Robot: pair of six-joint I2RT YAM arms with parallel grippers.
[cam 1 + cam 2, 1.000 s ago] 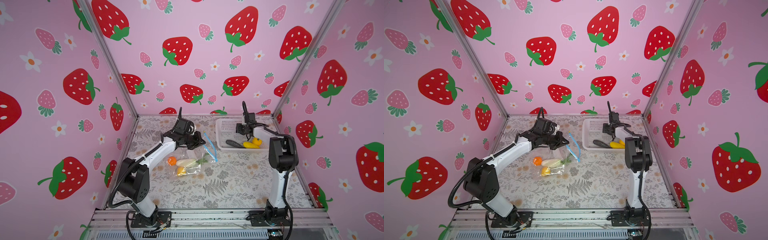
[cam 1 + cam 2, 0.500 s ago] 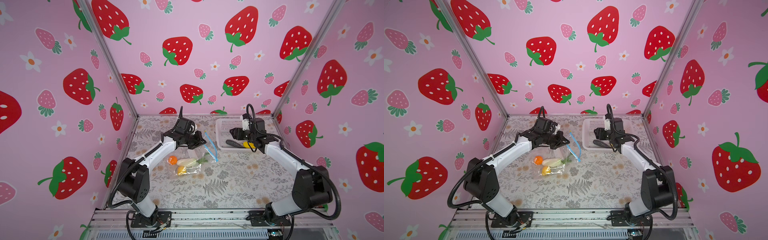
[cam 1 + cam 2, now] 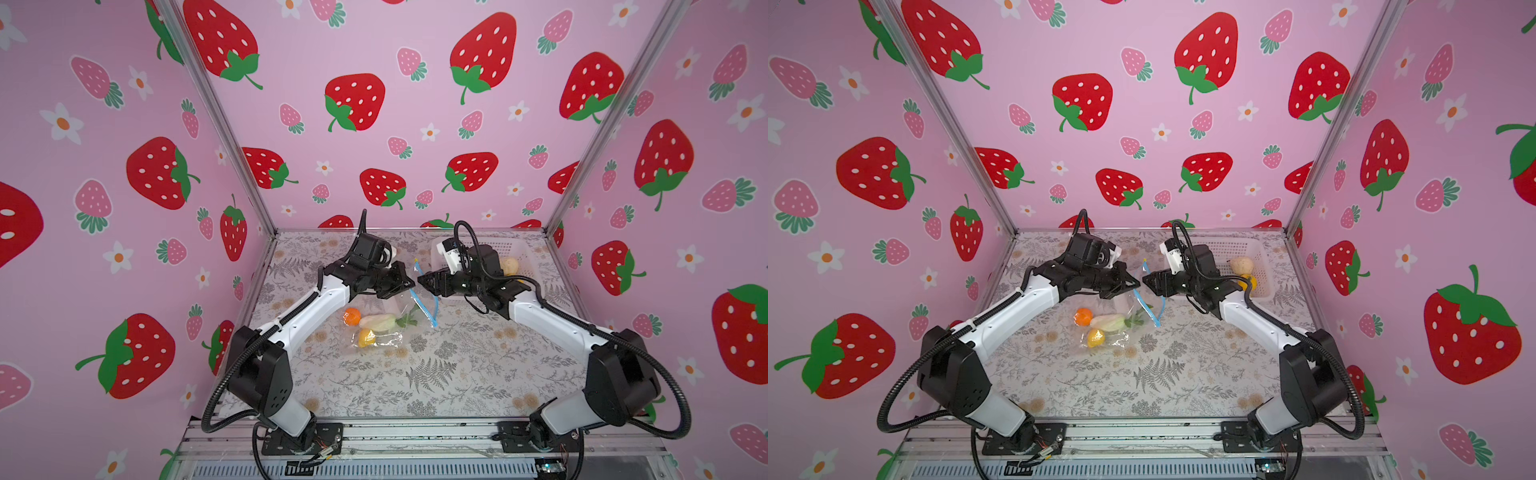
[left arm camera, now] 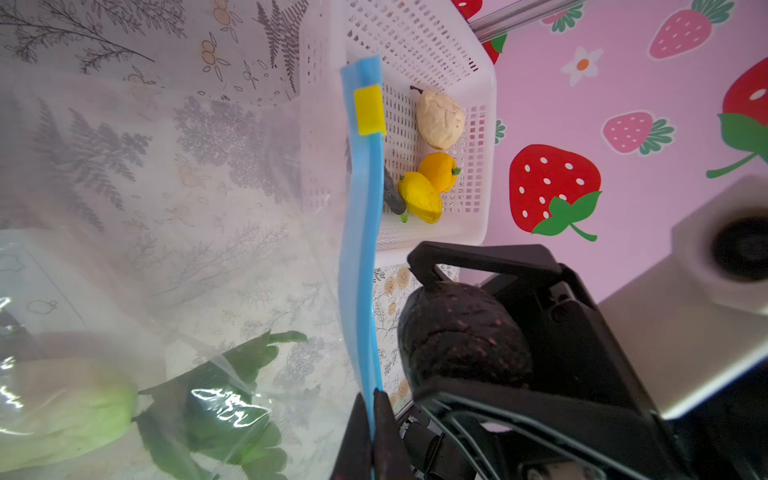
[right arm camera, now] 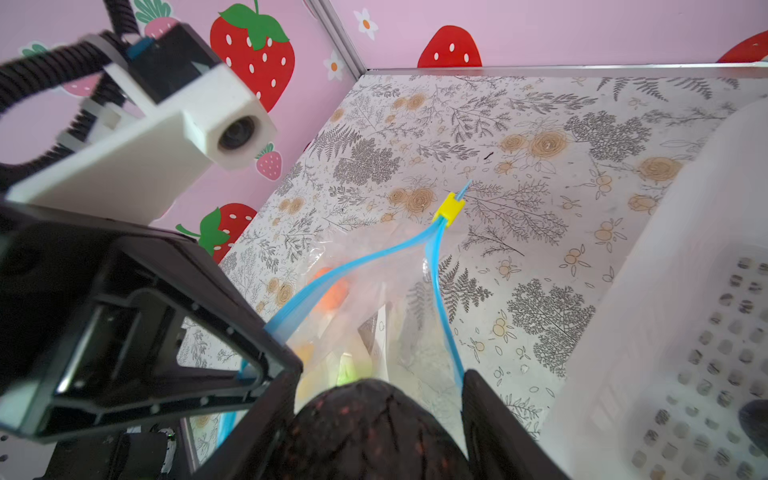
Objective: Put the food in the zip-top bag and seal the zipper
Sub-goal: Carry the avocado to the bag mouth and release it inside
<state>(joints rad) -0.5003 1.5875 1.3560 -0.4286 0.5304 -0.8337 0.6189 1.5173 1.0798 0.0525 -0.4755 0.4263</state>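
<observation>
Right now your left gripper [image 3: 405, 283] is clamped on the zipper [image 3: 423, 308] of the zip-top bag [image 3: 388, 318], at the middle of both top views. Your right gripper [image 3: 424, 283] meets it nose to nose, tips almost touching, just above the bag's raised edge.

Only the left wrist view proves the pinch. Two black fingertips [image 4: 388, 440] at the bottom edge of the frame squeeze the light-blue strip, which runs straight up to the yellow slider tab [image 4: 368, 110]. To the right of the strip, just beside it, a dark speckled piece of food [image 4: 461, 332] sits gripped between the right gripper's part-spread jaws. In the top views that piece is lost against the black jaws.

From the right wrist view you see the mouth open. The two blue strips part in a V below the slider tab, and the dark piece fills the bottom centre at the wide end. Whether it has crossed the strips, you cannot tell.

Both top views show the bag's far end lying on the table [image 3: 457, 374], holding an orange piece [image 3: 352, 316], a white-and-green piece [image 3: 376, 322] and a yellow piece [image 3: 366, 337]. The white basket [image 4: 457, 41], upper centre in the left wrist view, holds beige, orange, yellow and dark green pieces.
</observation>
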